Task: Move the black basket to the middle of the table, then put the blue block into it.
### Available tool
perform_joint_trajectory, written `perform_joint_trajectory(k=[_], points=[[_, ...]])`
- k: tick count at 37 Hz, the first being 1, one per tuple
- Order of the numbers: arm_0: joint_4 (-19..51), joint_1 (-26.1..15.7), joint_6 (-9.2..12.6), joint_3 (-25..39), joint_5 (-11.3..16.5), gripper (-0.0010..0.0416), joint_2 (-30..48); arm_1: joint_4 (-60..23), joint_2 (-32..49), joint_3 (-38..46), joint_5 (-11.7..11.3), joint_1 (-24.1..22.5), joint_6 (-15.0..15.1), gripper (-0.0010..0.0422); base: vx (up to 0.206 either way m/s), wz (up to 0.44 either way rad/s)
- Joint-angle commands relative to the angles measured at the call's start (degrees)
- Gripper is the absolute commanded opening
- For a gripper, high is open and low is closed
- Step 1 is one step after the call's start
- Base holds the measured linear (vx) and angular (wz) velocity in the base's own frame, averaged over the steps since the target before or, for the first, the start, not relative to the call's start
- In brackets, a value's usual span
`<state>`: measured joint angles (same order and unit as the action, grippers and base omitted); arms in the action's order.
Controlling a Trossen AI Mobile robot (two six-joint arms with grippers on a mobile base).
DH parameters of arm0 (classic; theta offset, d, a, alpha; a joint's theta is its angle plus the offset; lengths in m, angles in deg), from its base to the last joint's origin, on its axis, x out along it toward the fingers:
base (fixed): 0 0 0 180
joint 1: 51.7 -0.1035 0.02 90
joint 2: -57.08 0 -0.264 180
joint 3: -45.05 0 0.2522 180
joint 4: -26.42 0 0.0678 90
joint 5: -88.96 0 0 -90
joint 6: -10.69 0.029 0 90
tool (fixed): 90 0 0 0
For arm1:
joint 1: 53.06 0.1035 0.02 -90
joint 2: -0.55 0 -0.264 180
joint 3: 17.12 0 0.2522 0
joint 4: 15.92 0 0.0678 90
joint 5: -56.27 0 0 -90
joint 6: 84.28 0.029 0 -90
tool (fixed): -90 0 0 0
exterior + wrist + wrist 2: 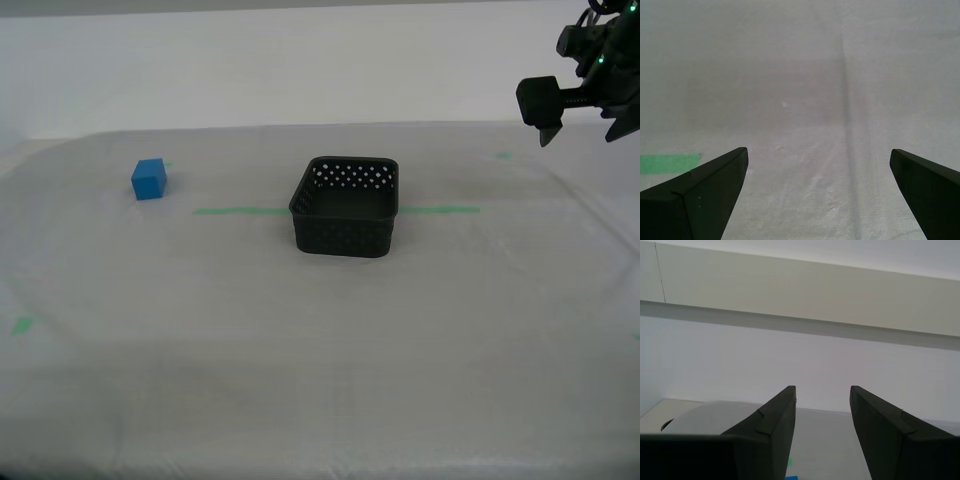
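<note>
The basket (345, 207) stands upright at the middle of the surface (300, 350); the block (149, 179) lies well apart. My first tool (819, 155) is spread wide, my second tool (823, 392) narrower, both empty.

I see a black hole-dotted basket (345, 208), bright-blue block (149, 179), and whitish-grey counter (320, 380) with green tape (240, 211).

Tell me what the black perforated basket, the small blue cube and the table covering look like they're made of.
The black perforated basket looks like moulded plastic, matte: even rows of round holes, rounded corners. The small blue cube looks solid, with plain flat faces and uniform colour; whether plastic, foam or painted wood, I cannot tell. The table covering appears to be whitish-grey woven cloth: fine weave and a crease show in the first wrist view.
</note>
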<state>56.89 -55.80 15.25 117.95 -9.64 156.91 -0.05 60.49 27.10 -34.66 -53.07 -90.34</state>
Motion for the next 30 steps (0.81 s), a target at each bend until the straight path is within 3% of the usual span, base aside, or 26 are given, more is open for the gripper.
perform_joint_trajectory(k=[1,7,14,22,26,30], points=[[0.0,-0.1,-0.1,0.1,0.1,0.0398,0.0,-1.4,0.0,0.5,0.2,0.0,-0.2,0.0187,0.0,0.0],[0.0,-0.1,-0.1,0.1,0.1,0.0399,0.0,-4.6,-0.1,1.2,0.2,0.0,-1.6,0.0245,0.0,0.0],[0.0,-0.1,-0.1,0.1,0.1,0.0398,0.0,-10.9,-0.4,3.6,1.9,0.0,-1.6,0.0315,0.0,0.0],[0.0,-0.1,-0.1,0.1,0.1,0.0398,0.0,-23.6,-0.3,9.5,1.1,0.0,0.3,0.041,0.0,0.0],[0.0,-0.1,-0.1,0.1,0.1,0.0398,0.0,-28.7,-0.3,12.0,-0.3,0.0,0.4,0.0384,0.0,0.0],[0.0,-0.1,-0.1,0.1,0.1,0.0398,0.0,-32.6,-0.3,13.8,-1.6,0.0,0.1,0.0399,0.0,0.0]])
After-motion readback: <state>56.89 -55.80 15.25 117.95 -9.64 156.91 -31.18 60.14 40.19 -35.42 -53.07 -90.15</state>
